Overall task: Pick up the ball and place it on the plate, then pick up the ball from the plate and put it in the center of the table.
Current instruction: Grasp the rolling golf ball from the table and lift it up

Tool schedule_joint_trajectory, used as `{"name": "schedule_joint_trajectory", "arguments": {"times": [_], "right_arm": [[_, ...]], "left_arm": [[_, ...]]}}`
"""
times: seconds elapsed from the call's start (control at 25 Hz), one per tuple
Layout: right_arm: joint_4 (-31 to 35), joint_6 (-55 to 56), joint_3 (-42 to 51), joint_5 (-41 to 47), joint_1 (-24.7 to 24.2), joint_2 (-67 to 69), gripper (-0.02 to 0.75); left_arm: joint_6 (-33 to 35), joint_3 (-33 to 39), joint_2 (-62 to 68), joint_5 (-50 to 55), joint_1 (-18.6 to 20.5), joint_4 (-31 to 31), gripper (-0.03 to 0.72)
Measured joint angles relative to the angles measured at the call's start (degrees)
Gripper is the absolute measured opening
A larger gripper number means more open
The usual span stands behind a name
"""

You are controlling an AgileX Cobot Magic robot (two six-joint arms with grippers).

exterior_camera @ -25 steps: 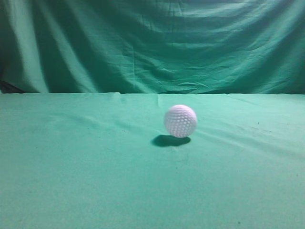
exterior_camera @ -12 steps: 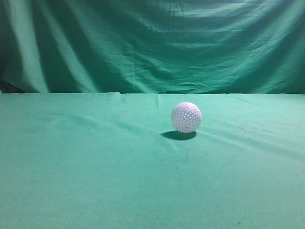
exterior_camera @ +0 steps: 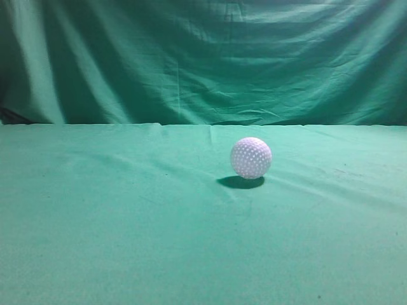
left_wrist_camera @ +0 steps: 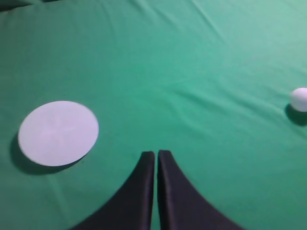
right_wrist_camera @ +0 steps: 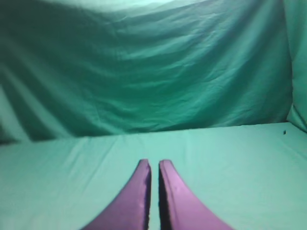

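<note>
The white dimpled ball [exterior_camera: 250, 157] rests on the green table cloth [exterior_camera: 127, 222], a little right of the middle in the exterior view. It also shows at the right edge of the left wrist view [left_wrist_camera: 300, 99]. A flat white round plate [left_wrist_camera: 58, 132] lies on the cloth at the left of the left wrist view, empty. My left gripper [left_wrist_camera: 156, 154] is shut and empty, above bare cloth between plate and ball. My right gripper [right_wrist_camera: 153, 163] is shut and empty, above the cloth, facing the backdrop. Neither gripper shows in the exterior view.
A darker draped green curtain [exterior_camera: 203, 57] hangs behind the table's far edge [exterior_camera: 203, 124]. The cloth has shallow wrinkles around the ball.
The ball has rolled to the right and a little farther back, then nearly settled. No gripper appears in the exterior view in any of its frames.
</note>
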Motion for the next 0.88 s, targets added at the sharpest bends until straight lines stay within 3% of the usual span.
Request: {"name": "schedule_joint_trajectory", "arguments": {"times": [0.12, 0.28, 0.52, 0.72, 0.88], "right_arm": [[0.00, -1.12, -5.54, 6.14, 0.00, 3.36, 0.047], [0.25, -1.37, -6.62, 6.41, 0.00, 4.25, 0.047], [0.02, -3.04, -8.28, 14.60, 0.00, 7.86, 0.047], [-7.58, -3.31, -11.51, 17.34, 0.12, 14.38, 0.047], [-10.67, -3.34, -12.85, 21.72, 4.11, 20.49, 0.047]], "left_arm": [[-4.06, 0.00, -0.54, -1.33, 0.00, 4.67, 0.000], [-4.96, 0.00, -3.62, -1.58, -0.30, 5.69, 0.000], [-5.19, 0.00, -9.82, -0.81, -2.35, 7.53, 0.000], [-6.36, 0.54, -12.38, 0.46, -2.69, 11.09, 0.000], [-6.39, 3.96, -12.51, -1.08, -3.54, 13.25, 0.000]]}}
